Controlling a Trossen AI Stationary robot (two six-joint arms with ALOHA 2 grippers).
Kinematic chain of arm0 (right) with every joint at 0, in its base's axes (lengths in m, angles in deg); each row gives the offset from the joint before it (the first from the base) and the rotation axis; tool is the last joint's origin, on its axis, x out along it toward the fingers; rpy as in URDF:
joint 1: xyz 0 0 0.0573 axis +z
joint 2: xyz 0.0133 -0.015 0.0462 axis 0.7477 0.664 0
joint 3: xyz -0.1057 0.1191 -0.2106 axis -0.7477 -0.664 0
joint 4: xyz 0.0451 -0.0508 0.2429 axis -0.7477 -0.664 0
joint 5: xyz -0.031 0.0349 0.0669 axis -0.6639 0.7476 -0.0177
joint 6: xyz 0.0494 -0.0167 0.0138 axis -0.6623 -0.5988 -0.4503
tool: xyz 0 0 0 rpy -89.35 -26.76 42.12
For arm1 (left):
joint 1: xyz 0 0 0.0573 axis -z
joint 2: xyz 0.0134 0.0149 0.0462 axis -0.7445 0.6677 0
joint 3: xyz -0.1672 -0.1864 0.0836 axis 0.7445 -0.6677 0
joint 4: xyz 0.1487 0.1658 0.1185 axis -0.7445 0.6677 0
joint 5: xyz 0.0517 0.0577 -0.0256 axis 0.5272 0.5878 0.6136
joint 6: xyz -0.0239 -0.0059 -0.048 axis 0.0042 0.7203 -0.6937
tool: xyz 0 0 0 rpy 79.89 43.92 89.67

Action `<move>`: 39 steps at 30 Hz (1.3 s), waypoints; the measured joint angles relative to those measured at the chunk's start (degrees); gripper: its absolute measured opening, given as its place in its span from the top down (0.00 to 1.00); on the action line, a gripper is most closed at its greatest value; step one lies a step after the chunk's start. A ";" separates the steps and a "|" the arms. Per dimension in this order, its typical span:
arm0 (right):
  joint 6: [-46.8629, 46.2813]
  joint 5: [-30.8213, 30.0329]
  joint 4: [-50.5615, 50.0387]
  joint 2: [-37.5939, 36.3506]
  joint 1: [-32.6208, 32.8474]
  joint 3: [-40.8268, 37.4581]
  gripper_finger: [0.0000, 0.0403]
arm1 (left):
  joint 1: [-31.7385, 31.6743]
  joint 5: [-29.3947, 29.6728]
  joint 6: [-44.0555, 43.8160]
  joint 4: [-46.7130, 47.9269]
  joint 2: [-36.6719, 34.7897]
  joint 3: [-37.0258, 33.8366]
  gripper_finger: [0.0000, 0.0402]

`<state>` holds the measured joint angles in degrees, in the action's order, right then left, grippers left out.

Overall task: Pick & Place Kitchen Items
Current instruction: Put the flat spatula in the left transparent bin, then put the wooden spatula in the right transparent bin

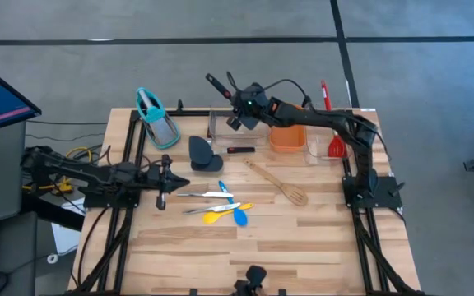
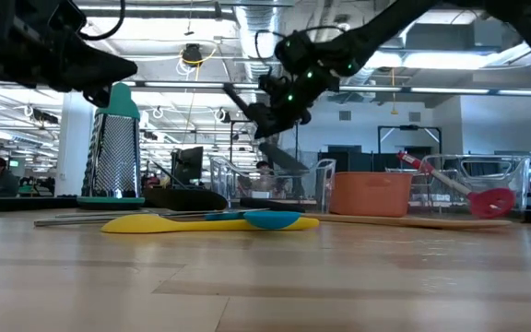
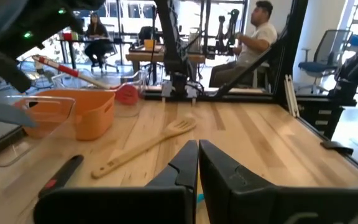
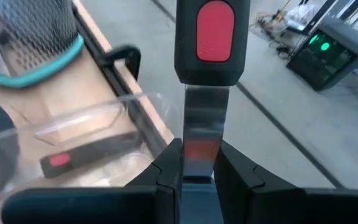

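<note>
My right gripper (image 1: pixel 237 100) is up over the far clear tray (image 1: pixel 220 136), shut on a spatula with a black handle and red inset (image 4: pixel 207 37) and a dark grey blade (image 2: pixel 282 159). My left gripper (image 1: pixel 161 196) waits shut and empty at the table's left, its fingers (image 3: pixel 197 163) together. Flat on the table lie two silver table knives, blue and yellow spoons (image 1: pixel 230 212), a wooden slotted spoon (image 1: pixel 278 182) and a dark grey scoop (image 1: pixel 204 153). A red spoon (image 1: pixel 334 146) leans in the right clear tray. My right gripper pinches the spatula's flat steel shank (image 4: pixel 199 146) between its two fingers, just below the black handle. The handle (image 1: pixel 217 85) reaches out past the fingertips toward the table's far left. The spatula is lifted clear, its blade slanting down over the clear tray.
An orange tub (image 1: pixel 287 136) stands between the two clear trays. A teal-framed grater (image 1: pixel 158 120) stands at the far left. A short black tool with a red mark (image 1: pixel 241 150) lies by the tray's near wall. A person sits beyond the table (image 3: pixel 253 37).
</note>
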<state>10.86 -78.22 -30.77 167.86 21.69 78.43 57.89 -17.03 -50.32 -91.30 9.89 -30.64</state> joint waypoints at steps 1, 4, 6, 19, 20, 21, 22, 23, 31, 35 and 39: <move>0.00 0.44 -0.32 0.83 -0.34 0.44 0.86 | 0.00 0.00 -0.01 -0.02 0.25 0.00 0.99; 0.06 0.72 -0.98 2.85 -0.99 1.54 0.86 | 0.00 0.00 0.01 -0.07 0.69 0.00 0.99; 0.02 1.69 -1.65 3.71 -1.30 2.06 0.86 | 0.02 0.00 0.00 -0.05 0.69 0.00 0.99; -1.03 3.83 -12.47 4.59 -2.28 3.05 0.86 | 0.00 0.01 0.01 -0.04 0.64 0.00 0.99; -1.07 4.58 -12.83 4.59 -2.35 3.05 0.86 | 0.00 0.02 0.01 -0.04 0.64 0.00 0.99; -1.53 4.88 -13.14 4.59 -2.35 3.05 0.86 | 0.00 0.02 0.00 -0.04 0.64 0.00 0.99; -1.99 4.88 -13.16 4.59 -2.25 3.05 0.86 | 0.00 0.02 0.01 -0.04 0.64 0.00 0.99; -2.53 4.86 -12.91 4.59 -2.18 3.05 0.86 | 0.00 0.02 0.01 -0.02 0.64 0.00 0.99; -3.08 4.78 -12.28 4.17 -1.43 3.07 0.53 | 0.00 0.00 0.01 -0.02 0.64 0.00 0.99; -3.00 4.55 -11.93 4.03 -1.45 3.07 0.37 | 0.00 0.02 0.01 -0.02 0.64 0.00 0.99; -2.73 4.45 -12.97 1.67 -1.16 3.07 0.33 | 0.00 0.01 0.01 -0.02 0.64 0.00 0.99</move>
<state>8.13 -73.78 -43.74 169.53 20.53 81.50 57.89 -17.02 -50.31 -91.32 10.53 -30.64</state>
